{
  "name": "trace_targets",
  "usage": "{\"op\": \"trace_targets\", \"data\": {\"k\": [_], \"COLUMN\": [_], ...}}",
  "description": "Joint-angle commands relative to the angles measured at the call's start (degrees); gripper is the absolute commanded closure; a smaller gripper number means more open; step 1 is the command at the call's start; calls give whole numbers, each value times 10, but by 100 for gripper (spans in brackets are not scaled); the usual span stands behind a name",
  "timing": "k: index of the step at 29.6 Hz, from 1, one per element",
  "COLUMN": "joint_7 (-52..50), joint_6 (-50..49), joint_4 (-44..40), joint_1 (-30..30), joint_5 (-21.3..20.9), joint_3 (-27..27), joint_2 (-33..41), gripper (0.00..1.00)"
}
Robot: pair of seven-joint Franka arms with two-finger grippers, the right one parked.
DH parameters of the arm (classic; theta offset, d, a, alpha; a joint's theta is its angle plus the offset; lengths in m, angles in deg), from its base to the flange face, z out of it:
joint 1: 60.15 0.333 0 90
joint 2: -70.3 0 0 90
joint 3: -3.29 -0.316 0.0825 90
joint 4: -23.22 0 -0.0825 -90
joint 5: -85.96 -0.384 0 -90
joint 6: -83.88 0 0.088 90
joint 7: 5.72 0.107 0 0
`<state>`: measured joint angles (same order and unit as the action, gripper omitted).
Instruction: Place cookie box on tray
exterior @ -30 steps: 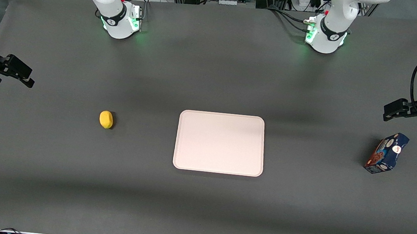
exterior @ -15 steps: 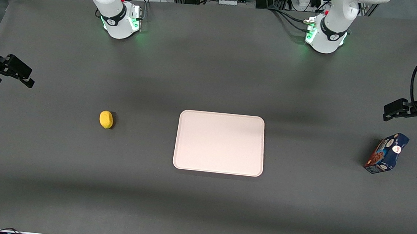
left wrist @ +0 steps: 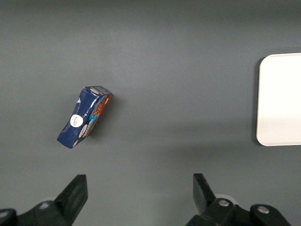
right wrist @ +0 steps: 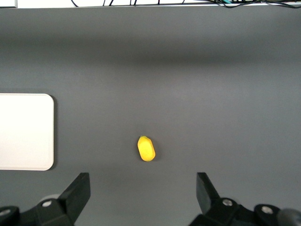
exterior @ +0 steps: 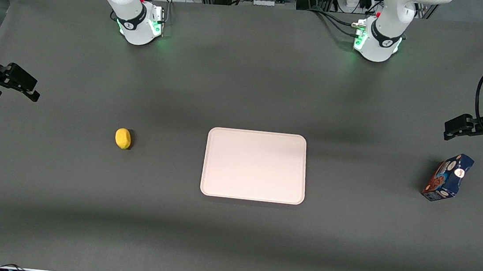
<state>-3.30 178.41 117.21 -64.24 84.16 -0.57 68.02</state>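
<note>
Gripper (exterior: 450,129) hangs spread and empty, the cookie box (exterior: 447,177) just nearer the camera (long axis slanted), tray (exterior: 254,165) well apart.

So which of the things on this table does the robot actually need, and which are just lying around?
Needed for the job:
- cookie box, lying on the table toward the working arm's end
- tray, nothing on it
- claw, open, hanging above the table near the box

Just lying about:
- yellow lump, toward the parked arm's end
</note>
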Motion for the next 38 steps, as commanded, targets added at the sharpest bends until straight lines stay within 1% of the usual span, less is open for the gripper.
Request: {"op": "trace_targets", "data": {"k": [1, 3, 6, 9, 14, 18, 23, 25, 29, 35, 38], "joint_7": [7, 7, 28, 98, 180, 302, 399, 418, 419, 421, 428], "joint_6": [-26, -33, -43, -46, -44, -30, -4, 10, 40, 139, 177], "joint_4": [-7, -8, -7, -7, -7, -2, 21, 36, 78, 184, 213], "joint_1": [-2, -2, -1, 1, 7, 7, 7, 7, 7, 8, 7], "joint_5": [-23, -32, -34, -33, -35, -47, -46, -45, -44, -48, -51], "joint_3": [0, 1, 1, -4, -8, -26, -54, -60, -75, -88, -100], "joint_2": [6, 11, 19, 21, 23, 23, 25, 32, 51, 93, 94], "gripper": [0, 0, 0, 0, 0, 0, 0, 0, 0, 0, 0]}}
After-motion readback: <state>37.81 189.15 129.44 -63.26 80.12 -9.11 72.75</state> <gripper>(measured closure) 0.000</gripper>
